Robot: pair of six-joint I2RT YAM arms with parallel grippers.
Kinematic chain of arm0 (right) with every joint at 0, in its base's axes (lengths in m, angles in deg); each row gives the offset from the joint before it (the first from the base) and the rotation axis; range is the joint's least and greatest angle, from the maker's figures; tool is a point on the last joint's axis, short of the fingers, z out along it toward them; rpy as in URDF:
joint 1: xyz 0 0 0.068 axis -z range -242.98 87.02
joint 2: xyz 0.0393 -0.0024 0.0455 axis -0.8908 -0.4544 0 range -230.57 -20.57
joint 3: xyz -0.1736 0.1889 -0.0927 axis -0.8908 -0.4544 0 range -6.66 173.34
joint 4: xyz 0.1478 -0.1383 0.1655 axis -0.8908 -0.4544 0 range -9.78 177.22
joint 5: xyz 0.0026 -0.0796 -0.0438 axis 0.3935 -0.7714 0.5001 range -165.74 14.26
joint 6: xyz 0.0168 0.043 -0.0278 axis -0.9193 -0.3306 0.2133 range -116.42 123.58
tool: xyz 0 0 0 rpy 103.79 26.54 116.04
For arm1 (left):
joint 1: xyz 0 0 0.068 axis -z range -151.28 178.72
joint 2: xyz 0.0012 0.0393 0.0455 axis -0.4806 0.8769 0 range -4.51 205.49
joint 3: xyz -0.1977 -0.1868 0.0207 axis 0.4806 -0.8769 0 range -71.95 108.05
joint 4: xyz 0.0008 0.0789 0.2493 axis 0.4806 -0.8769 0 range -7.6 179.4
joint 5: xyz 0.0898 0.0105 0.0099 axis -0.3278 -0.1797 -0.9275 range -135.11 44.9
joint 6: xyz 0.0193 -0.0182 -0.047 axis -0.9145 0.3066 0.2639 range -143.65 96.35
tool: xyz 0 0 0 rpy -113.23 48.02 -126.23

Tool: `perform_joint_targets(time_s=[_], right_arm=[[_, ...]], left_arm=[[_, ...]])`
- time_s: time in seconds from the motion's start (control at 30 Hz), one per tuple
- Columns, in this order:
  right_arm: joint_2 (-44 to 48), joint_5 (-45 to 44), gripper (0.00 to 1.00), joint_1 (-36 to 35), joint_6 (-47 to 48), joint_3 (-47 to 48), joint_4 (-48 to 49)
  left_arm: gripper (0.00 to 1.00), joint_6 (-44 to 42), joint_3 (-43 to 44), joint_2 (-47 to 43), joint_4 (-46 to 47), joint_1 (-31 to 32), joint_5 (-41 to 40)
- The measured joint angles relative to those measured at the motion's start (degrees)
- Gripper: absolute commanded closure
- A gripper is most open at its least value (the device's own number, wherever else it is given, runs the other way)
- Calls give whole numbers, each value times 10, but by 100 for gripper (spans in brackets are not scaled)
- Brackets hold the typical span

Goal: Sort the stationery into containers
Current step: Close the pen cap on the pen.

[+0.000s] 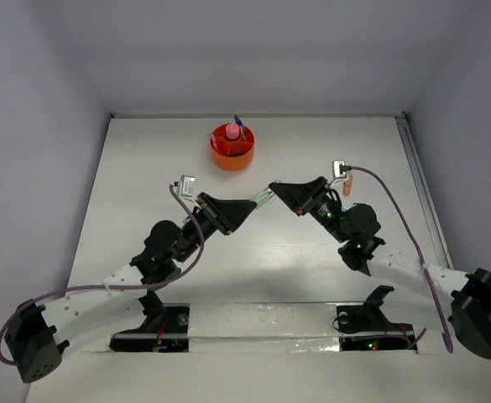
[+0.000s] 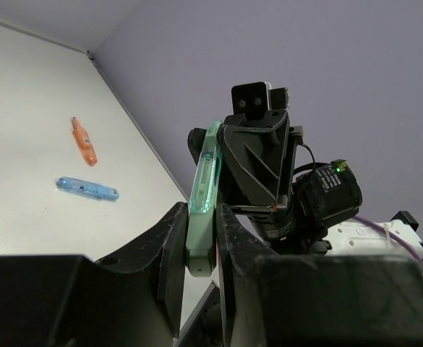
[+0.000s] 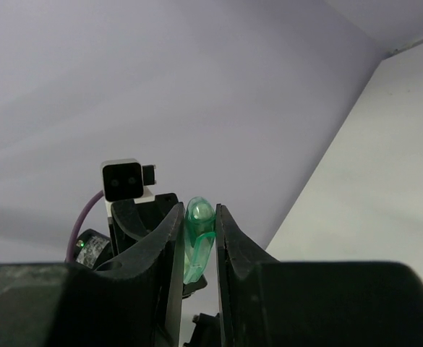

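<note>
Midair, near side of tub [image 1: 221, 157] | my left gripper [image 1: 250, 203] and right gripper [image 1: 274, 190] both clamp green pen [image 1: 263, 198] | I'd release one side gently.

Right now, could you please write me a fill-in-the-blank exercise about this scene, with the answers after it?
1. The left tool and the right tool both grip one ___ pen.
2. The round tub is ___ in colour.
3. The orange piece and the blue piece lie on the ___.
Missing words: green, orange, table.
</note>
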Motion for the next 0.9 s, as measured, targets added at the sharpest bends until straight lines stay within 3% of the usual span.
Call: perform_joint_targets(time_s=[0.07,0.1,0.17,0.5,0.9], right_arm=[[4,-4,100,-1,6,10,-13],[6,-6,100,-1,7,16,-19],[3,-7,100,-1,10,32,-27],[-40,6,100,-2,-2,61,-22],[-19,-1,100,-4,8,69,-29]], left_arm=[[92,1,0,5,11,0,0],[82,2,0,9,20,0,0],[75,4,0,20,40,-1,-2],[68,11,0,39,80,-6,-18],[67,36,0,23,97,-5,-12]])
